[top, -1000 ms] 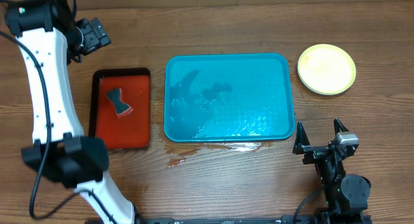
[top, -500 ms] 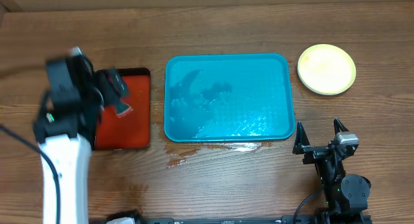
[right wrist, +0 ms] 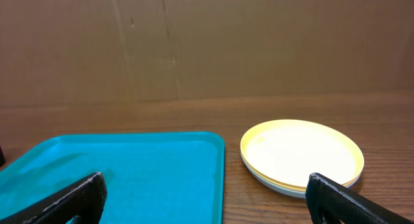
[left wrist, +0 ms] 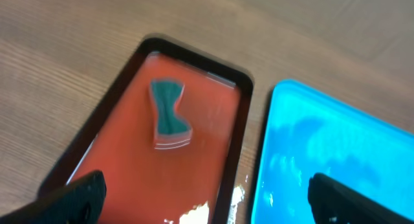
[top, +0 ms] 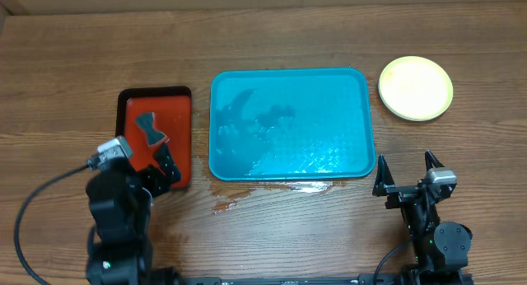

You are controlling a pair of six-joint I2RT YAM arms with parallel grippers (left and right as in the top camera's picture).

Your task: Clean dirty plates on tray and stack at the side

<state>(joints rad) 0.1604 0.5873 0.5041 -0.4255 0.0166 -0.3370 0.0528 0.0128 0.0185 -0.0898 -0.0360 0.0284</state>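
The turquoise tray [top: 288, 124] lies mid-table, wet, with no plates on it; it also shows in the left wrist view [left wrist: 336, 159] and the right wrist view [right wrist: 129, 179]. The plates [top: 415, 87] sit stacked to the right of the tray, a pale yellow-green one on top; they also show in the right wrist view [right wrist: 301, 153]. My left gripper [top: 138, 163] is open and empty over the front edge of the red tray; the left wrist view [left wrist: 207, 198] shows it too. My right gripper [top: 407, 176] is open and empty near the table's front, also in its wrist view [right wrist: 207, 195].
A red black-rimmed tray [top: 177, 145] lies left of the turquoise tray and holds a dark teal hourglass sponge [top: 151, 129], also in the left wrist view [left wrist: 169, 114]. Water is spilled on the wood [top: 247, 194] in front of the turquoise tray. A cardboard wall stands at the back.
My left arm has swung from the far left rear down towards the front, its gripper now well above the red tray's front edge. The right arm has not moved.
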